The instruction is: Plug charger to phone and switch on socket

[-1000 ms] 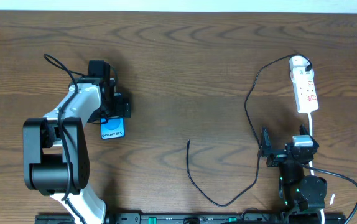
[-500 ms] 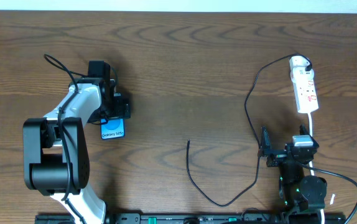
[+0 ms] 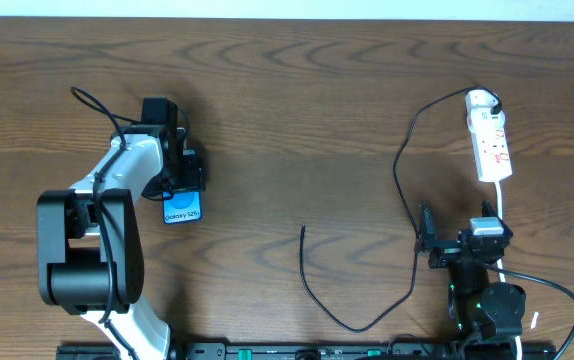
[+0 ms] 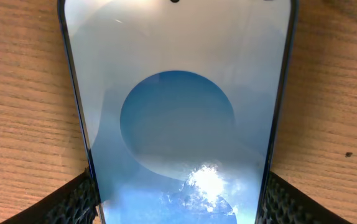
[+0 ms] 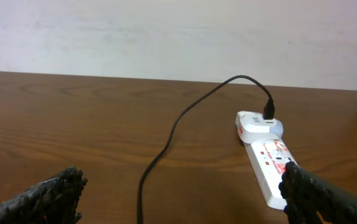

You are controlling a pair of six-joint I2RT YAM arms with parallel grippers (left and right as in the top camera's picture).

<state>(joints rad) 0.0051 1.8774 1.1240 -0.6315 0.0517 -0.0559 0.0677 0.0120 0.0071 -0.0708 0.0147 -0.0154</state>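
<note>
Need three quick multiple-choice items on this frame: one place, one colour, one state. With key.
1. The phone is: A between the fingers of the left gripper; B far right; C dead centre.
2. Its screen is: A red; B blue; C green.
3. The charger tip is: A plugged into the phone; B lying loose on the table; C hanging off the edge.
Key: 1 A, the left wrist view shows fingers flanking it. 2 B, blue circle on blue. 3 B, it rests mid-table, well apart from the phone.
</note>
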